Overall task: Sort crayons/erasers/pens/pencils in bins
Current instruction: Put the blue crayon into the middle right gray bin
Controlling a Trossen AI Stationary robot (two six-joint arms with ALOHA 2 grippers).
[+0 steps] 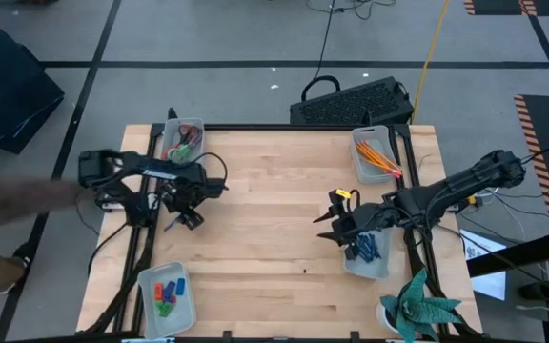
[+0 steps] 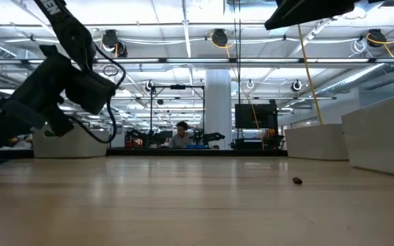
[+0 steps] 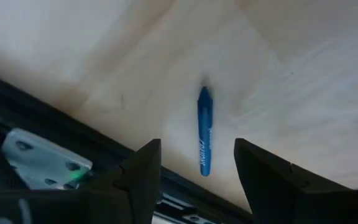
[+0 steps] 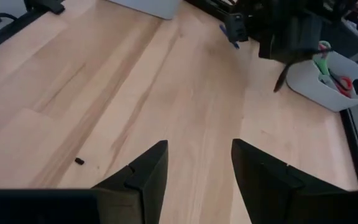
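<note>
wooden table (image 1: 274,238): four bins (image 1: 167,297), apparently one pen (image 3: 204,132)

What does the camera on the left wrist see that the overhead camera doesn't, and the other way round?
Only the left wrist view shows clearly a blue pen lying on the wood between the left end effector's open fingers. Only the high view shows all four bins: scissors bin, crayon bin, pencil bin and pen bin, plus the right end effector. Both share the wooden table and its dark edge frame.
</note>
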